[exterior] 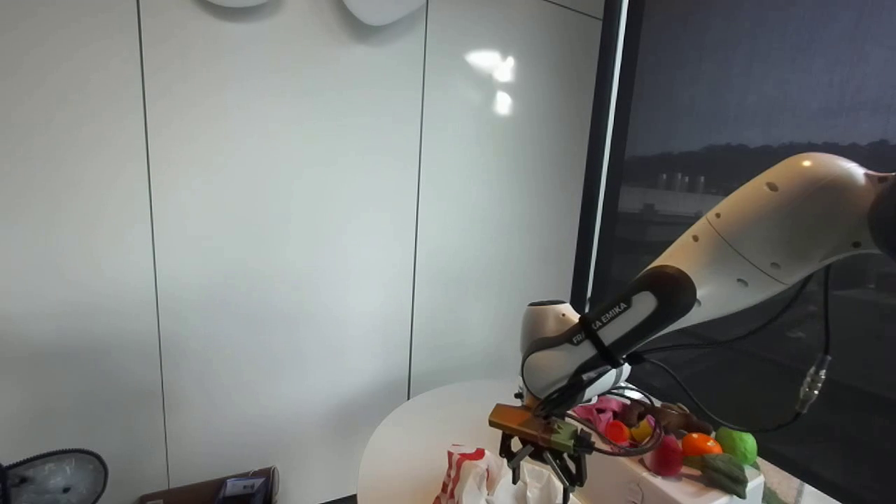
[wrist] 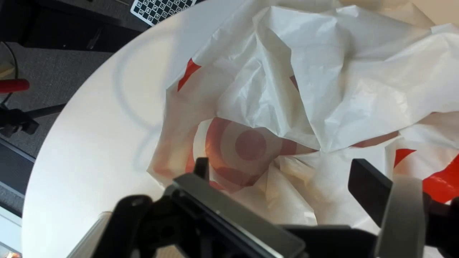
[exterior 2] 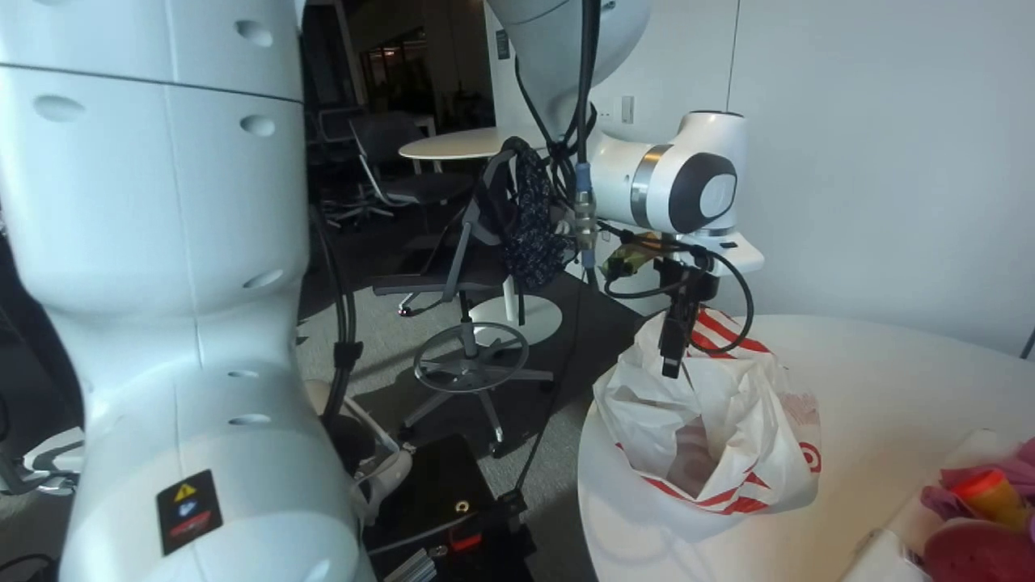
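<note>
Hovering over one plastic bag (exterior 2: 744, 424) on one round table (exterior 2: 906, 380) with two jaws of one gripper (wrist: 279, 168) set wide.

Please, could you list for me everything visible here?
plastic bag: one, white and red, on round table
round table: one, white, under bag
box: one, white, near bag
cloth-like item: one, pink, on box
round items: three, red, orange, green, on box
stubby item: one, red-yellow, on box
leafy item: one, dull green, on box
lumpy item: one, brown, on box
chairs: at least two, dark, background
garment: one, dark, on chair
second table: one, pale, background
checkered board: one, black and white, beyond table
wall: one, white, behind table
window: one, dark, beside wall
unclear items: several, dark, floor
arm: one, white and black, above table
gripper: one, black, open, over bag
</note>
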Motion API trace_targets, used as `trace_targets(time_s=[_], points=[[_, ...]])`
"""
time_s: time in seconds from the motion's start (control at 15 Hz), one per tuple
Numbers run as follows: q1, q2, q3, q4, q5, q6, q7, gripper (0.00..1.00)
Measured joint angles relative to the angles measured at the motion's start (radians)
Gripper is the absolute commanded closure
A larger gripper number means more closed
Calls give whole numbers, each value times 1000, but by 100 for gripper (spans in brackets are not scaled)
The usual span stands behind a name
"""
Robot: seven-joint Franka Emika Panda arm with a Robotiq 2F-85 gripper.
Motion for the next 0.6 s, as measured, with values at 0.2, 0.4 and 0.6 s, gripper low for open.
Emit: trace_targets(time_s=[0.2, 0.4, 0.6], points=[[-4, -137, 15, -42, 9, -108, -16, 0], [-11, -238, 32, -75, 34, -158, -39, 0], [-20, -293, 45, -99, 61, -161, -73, 0]])
